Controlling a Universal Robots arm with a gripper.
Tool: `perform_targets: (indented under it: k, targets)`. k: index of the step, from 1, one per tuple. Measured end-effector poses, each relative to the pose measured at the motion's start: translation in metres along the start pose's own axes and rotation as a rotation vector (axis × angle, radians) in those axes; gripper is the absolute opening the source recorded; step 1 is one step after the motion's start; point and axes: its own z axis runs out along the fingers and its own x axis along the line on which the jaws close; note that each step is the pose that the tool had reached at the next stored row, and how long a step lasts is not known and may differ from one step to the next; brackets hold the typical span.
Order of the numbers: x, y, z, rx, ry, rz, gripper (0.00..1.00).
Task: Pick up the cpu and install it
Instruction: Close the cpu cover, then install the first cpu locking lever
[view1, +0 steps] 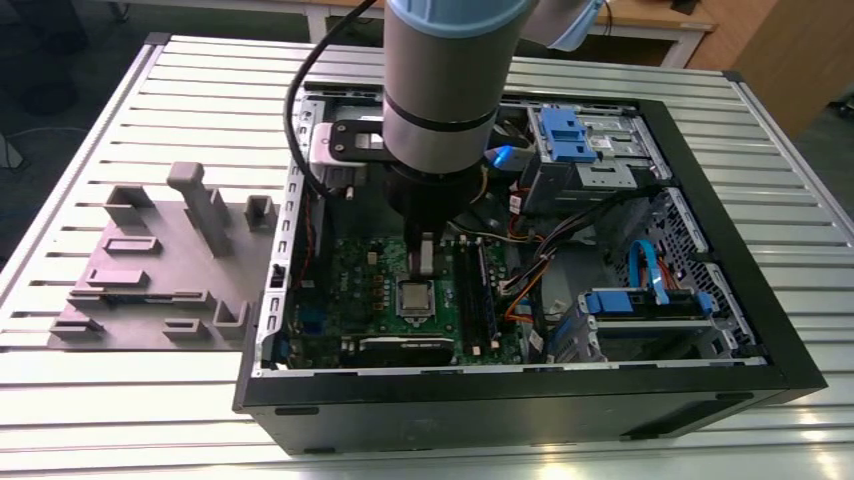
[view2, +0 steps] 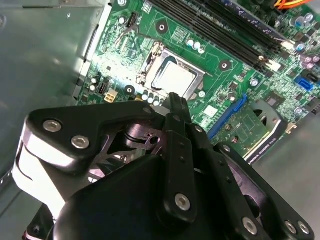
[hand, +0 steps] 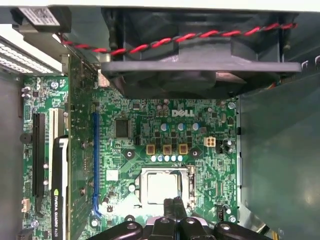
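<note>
The cpu (view1: 415, 297) is a small silvery square lying flat in the socket frame of the green motherboard (view1: 354, 280), inside the open computer case. It shows in both wrist views (view2: 176, 77) (hand: 160, 185). My gripper (view1: 424, 262) hangs straight down over the board, just above the cpu's edge. Its two black fingers are pressed together with nothing between them (view2: 175, 100) (hand: 173, 201). Whether the tips touch the cpu cannot be told.
A black case fan (hand: 200, 55) with a red-black wire sits beside the socket. A graphics card (hand: 60, 190), memory slots (view2: 225, 30), blue drive brackets (view1: 581, 135) and cable bundles (view1: 561, 250) crowd the case. A grey slotted fixture (view1: 160, 270) stands on the table at the exterior view's left.
</note>
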Motion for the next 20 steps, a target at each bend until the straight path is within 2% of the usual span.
perform_targets:
  k: [2,6,12,20]
  targets:
    - [0.0001,-0.0001,0.0011,0.0001,0.0,0.0,0.1]
    - [0.0001,-0.0058,0.0034,0.0002,-0.0001,0.0,0.1]
    - [0.0006,-0.0057,0.012,0.0002,0.0,0.0,0.1]
    - [0.0005,-0.0057,0.011,0.0002,0.0,0.0,0.1]
